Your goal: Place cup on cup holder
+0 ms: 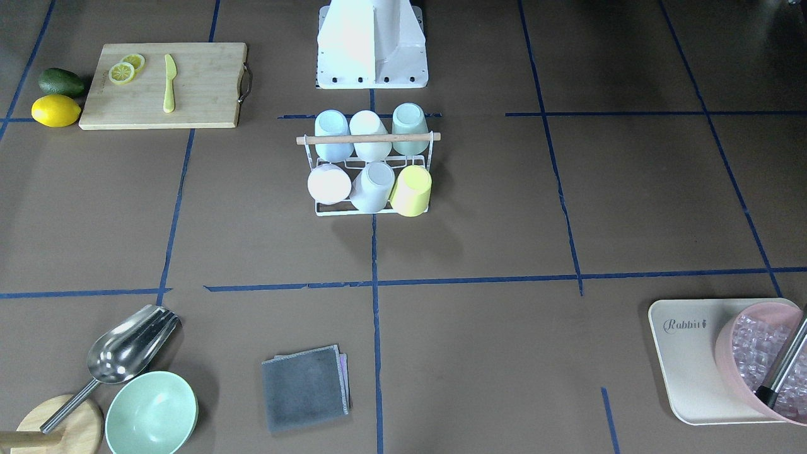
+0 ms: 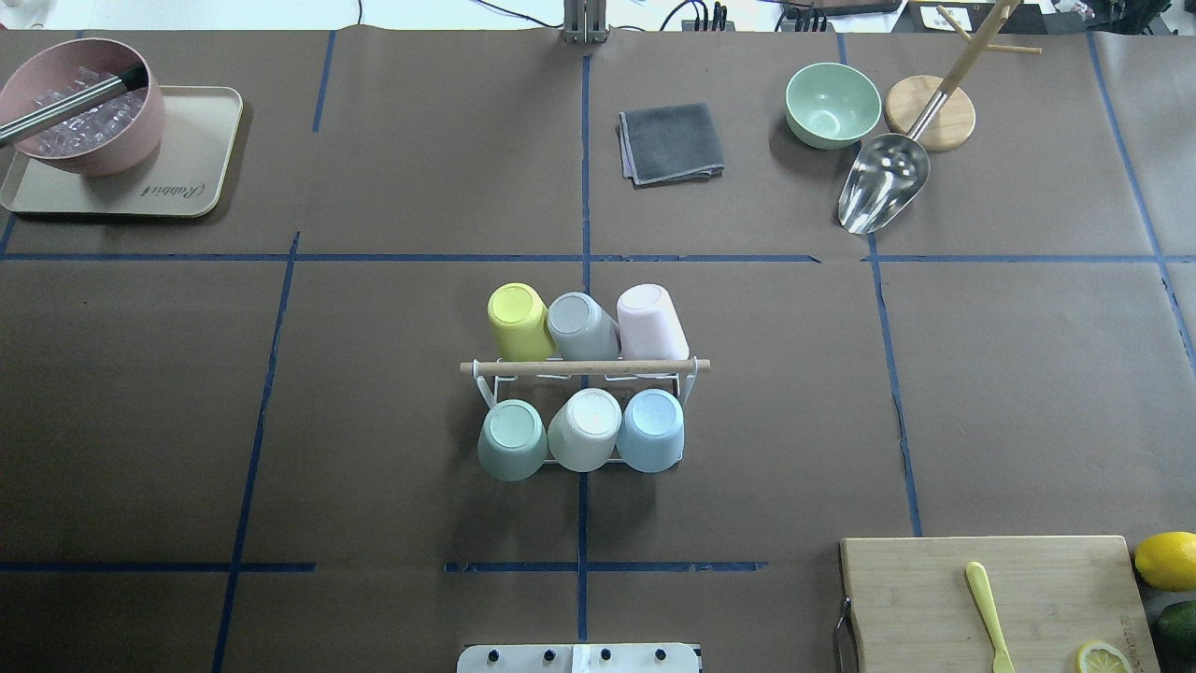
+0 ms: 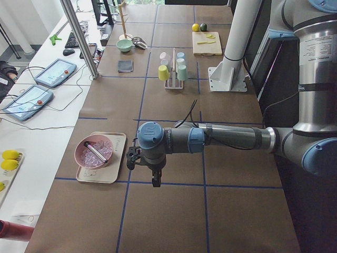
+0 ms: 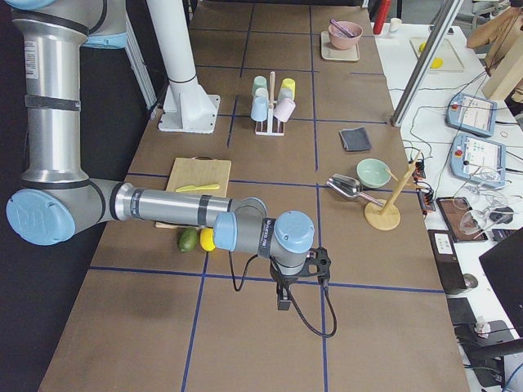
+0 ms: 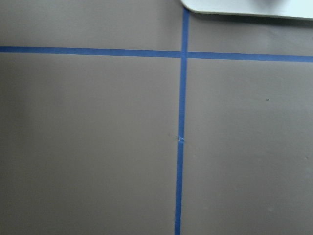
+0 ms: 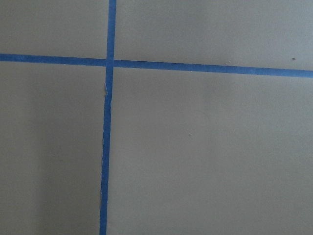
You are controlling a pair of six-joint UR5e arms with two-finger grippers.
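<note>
Front view: the cup holder [image 1: 369, 138] sits mid-table, near the robot's base, with cups [image 1: 411, 190] on it. Left-end view: the left gripper [image 3: 154, 178] hangs near, its opening indiscernible. Right-end view: the right gripper [image 4: 284, 297], likewise.

How open the jaws of left gripper [image 3: 156, 181] and right gripper [image 4: 283, 300] are is indiscernible.

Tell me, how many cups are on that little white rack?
6, upside down on the white wire rack with wooden rod: far row, yellow cup, grey cup, pink cup; row nearest the robot, green cup, white cup, blue cup. None looks hidden.
</note>
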